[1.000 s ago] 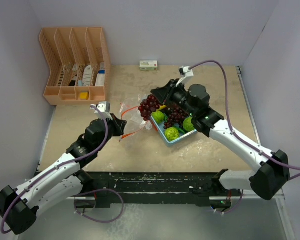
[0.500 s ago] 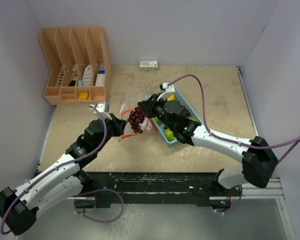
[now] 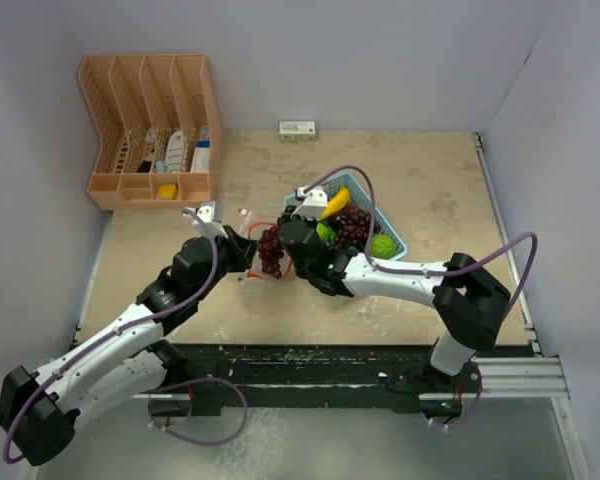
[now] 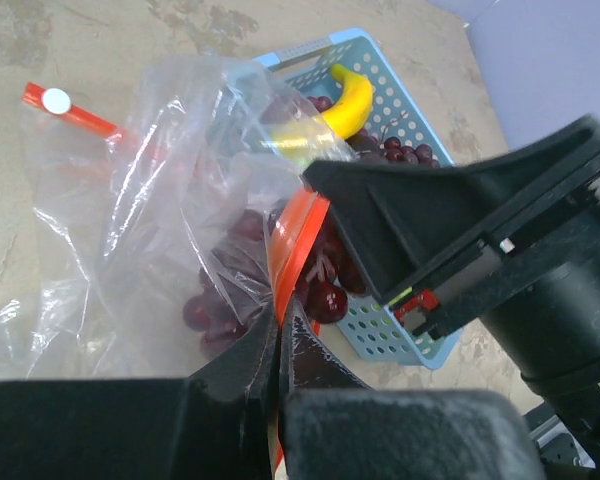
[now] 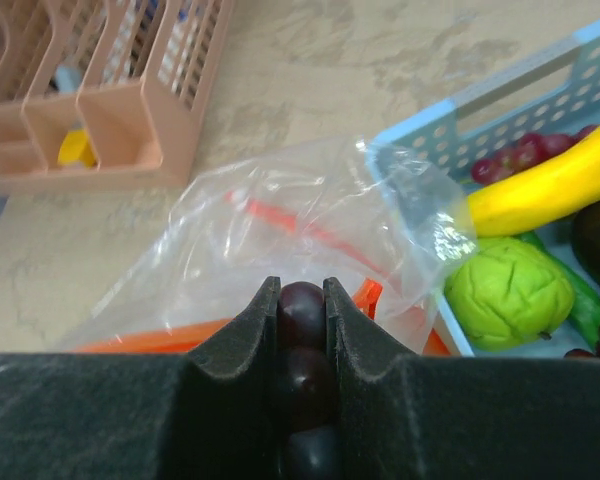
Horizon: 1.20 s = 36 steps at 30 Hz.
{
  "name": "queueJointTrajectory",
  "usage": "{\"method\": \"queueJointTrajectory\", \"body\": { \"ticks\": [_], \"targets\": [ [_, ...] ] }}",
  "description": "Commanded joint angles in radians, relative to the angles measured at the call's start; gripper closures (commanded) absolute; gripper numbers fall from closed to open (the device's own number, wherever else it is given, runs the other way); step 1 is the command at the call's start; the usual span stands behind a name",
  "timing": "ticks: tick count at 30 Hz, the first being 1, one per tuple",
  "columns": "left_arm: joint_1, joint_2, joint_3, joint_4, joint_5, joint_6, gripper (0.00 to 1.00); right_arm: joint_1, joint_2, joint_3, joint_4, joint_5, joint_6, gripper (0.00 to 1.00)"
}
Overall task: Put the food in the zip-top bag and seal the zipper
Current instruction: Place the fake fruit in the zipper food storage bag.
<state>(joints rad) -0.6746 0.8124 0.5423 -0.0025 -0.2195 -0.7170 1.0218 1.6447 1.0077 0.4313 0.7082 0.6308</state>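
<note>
My left gripper (image 3: pixel 243 252) (image 4: pixel 280 322) is shut on the orange zipper edge of the clear zip-top bag (image 3: pixel 252 222) (image 4: pixel 160 190) (image 5: pixel 310 215) and holds its mouth up. My right gripper (image 3: pixel 278 250) (image 5: pixel 302 298) is shut on a dark red-purple grape bunch (image 3: pixel 269 248) (image 4: pixel 322 297) (image 5: pixel 302 312) at the bag's mouth; some grapes show through the plastic. A yellow banana (image 3: pixel 333 204) (image 4: pixel 348 98) (image 5: pixel 545 188), a lime-green bumpy fruit (image 3: pixel 382 246) (image 5: pixel 505 290) and more grapes (image 3: pixel 355 225) lie in the light-blue basket (image 3: pixel 400 238) (image 4: pixel 405 105) (image 5: pixel 520 75).
A peach desk organizer (image 3: pixel 150 125) stands at the back left. A small box (image 3: pixel 297 128) lies against the back wall. The basket sits just right of the bag. Walls close in on the left, back and right.
My right arm has moved down with the grape bunch at the bag's mouth. The basket has stayed in place on the table. My left gripper kept its hold on the bag.
</note>
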Motion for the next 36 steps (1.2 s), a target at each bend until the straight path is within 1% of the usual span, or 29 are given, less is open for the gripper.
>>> {"method": "queueJointTrajectory", "body": {
  "ticks": [1,4,6,7,8,10,15,18,21,24,26,28,30,32,34,36],
  "targets": [
    [-0.001,0.021,0.033,0.096,0.041,-0.030,1.00,0.008,0.027,0.173,-0.103,0.320,0.076,1.00],
    [0.000,0.034,0.034,0.106,0.056,-0.035,1.00,0.008,0.068,0.266,-0.196,0.424,0.085,1.00],
    [-0.001,0.043,0.029,0.112,0.060,-0.040,1.00,0.008,0.073,0.291,-0.240,0.443,0.090,1.00],
    [-0.001,0.044,0.026,0.115,0.061,-0.043,1.00,0.009,0.067,0.282,-0.228,0.424,0.077,1.00],
    [-0.002,0.046,0.022,0.122,0.061,-0.044,1.00,0.009,0.058,0.256,-0.182,0.394,0.042,1.00],
    [-0.001,0.047,0.018,0.132,0.062,-0.048,1.00,0.010,0.037,0.183,-0.039,0.303,-0.032,1.00],
    [0.000,0.061,0.025,0.159,0.072,-0.056,1.00,0.019,0.036,0.080,0.097,0.026,-0.008,1.00],
    [-0.001,0.068,0.038,0.168,0.075,-0.056,1.00,0.053,0.059,0.070,0.088,0.018,0.002,1.00],
    [-0.002,0.076,0.040,0.186,0.078,-0.061,1.00,0.060,0.071,0.078,0.081,-0.006,-0.006,1.00],
    [0.000,0.098,0.031,0.199,0.088,-0.069,1.00,0.066,0.076,0.097,0.133,-0.084,-0.084,1.00],
    [-0.002,0.099,0.023,0.201,0.089,-0.074,1.00,0.070,0.083,0.117,0.118,-0.113,-0.100,0.99],
    [-0.001,0.089,0.015,0.189,0.085,-0.073,1.00,0.071,0.098,0.130,0.071,-0.133,-0.086,0.88],
    [-0.001,0.067,0.009,0.152,0.072,-0.065,1.00,0.070,0.118,0.135,0.042,-0.167,-0.098,0.80],
    [-0.001,0.034,-0.009,0.095,0.038,-0.066,1.00,0.071,0.134,0.130,0.029,-0.205,-0.127,0.73],
    [-0.001,-0.009,-0.043,0.038,-0.008,-0.083,1.00,0.070,0.142,0.122,0.006,-0.224,-0.134,0.64],
    [-0.001,-0.054,-0.076,-0.012,-0.055,-0.113,1.00,0.071,0.133,0.112,-0.014,-0.237,-0.145,0.51]
  ]
}}
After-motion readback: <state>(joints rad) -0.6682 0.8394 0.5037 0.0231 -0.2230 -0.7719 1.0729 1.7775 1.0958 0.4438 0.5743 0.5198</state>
